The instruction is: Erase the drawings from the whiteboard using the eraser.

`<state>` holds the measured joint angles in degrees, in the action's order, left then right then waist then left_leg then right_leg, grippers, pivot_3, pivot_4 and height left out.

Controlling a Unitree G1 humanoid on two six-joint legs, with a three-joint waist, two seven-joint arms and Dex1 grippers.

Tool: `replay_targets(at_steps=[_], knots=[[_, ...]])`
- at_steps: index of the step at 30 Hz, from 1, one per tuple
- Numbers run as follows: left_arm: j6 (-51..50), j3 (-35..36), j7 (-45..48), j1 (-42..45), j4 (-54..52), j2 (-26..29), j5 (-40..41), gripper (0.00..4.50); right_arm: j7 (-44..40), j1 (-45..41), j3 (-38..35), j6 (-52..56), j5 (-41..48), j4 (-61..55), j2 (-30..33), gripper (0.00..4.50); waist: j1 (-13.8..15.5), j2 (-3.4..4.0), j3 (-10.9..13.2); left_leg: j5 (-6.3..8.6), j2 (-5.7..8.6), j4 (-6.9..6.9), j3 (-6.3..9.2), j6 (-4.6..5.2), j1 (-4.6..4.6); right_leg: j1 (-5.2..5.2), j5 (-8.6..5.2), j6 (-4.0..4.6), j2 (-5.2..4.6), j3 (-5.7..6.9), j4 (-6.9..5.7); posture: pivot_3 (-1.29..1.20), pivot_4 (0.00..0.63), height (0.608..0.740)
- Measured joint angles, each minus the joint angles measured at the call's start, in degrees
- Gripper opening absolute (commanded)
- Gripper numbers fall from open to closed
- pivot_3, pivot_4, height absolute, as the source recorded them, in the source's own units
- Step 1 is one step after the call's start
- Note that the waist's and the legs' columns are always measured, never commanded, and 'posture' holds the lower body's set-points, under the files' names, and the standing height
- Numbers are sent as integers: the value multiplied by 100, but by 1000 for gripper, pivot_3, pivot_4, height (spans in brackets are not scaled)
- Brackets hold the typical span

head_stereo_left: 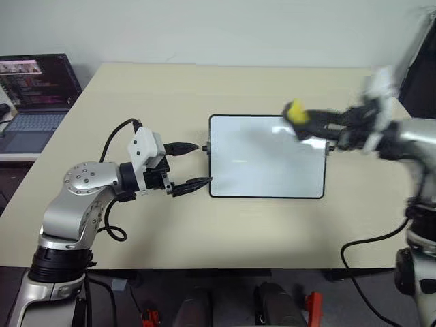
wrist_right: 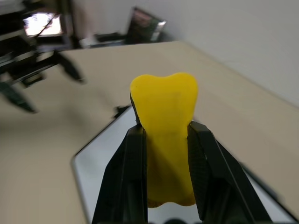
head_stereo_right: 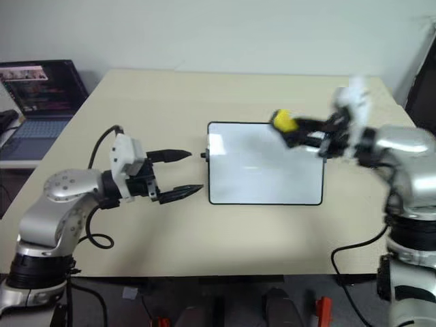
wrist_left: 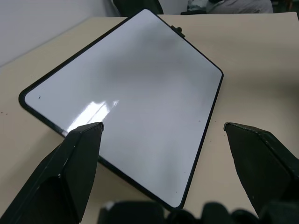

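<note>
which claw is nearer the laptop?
Left. The left claw sits by the whiteboard's left edge, on the laptop's side; the right claw is over the board's far right corner.

A pale beige desk (head_stereo_left: 204, 231) carries the black-framed whiteboard (head_stereo_left: 266, 167), lying flat just ahead of the left arm's spread jaws and below the right arm's jaws, its white face showing no marks.

A pale beige surface (head_stereo_left: 204, 231) fills the middle of the scene. At about ten o'clock, off its edge, an open laptop (head_stereo_left: 34, 95) sits with its screen lit.
</note>
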<state>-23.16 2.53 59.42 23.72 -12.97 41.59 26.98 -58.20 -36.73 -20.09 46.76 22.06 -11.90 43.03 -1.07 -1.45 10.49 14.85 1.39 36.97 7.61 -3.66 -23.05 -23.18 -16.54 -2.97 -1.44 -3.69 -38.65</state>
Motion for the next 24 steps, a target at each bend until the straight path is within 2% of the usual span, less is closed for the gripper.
replay_targets(at_steps=[3,6,10,15,24], knots=[[-7,-51,85,30,92,-27,-8,4500,366,994,-547,71,-292,537,570,835,124,0,0,2,5,1,-24,5,-5,0,0,-1,-6,-10,9,0,150,740],[1,-239,150,104,172,-147,-30,4500,614,1633,-664,64,-355,963,647,835,85,4,2,2,-2,1,-52,7,15,-1,-1,-3,2,-34,-21,0,150,740],[6,-401,204,188,183,-291,-31,4500,1111,2022,-801,83,-534,1561,735,835,-46,8,2,-3,-6,4,-61,11,33,4,0,-1,20,-42,-39,0,150,740],[-15,-495,266,189,174,-315,-29,4500,1618,2052,-468,360,-761,2156,814,835,-199,13,0,-4,-8,5,-70,12,43,8,4,2,27,-51,-43,0,150,740],[-37,-568,241,183,108,-427,-9,4500,2165,1419,-38,650,-881,2856,815,835,-203,15,0,-4,-9,5,-65,12,37,8,5,-1,24,-49,-40,0,150,740]])
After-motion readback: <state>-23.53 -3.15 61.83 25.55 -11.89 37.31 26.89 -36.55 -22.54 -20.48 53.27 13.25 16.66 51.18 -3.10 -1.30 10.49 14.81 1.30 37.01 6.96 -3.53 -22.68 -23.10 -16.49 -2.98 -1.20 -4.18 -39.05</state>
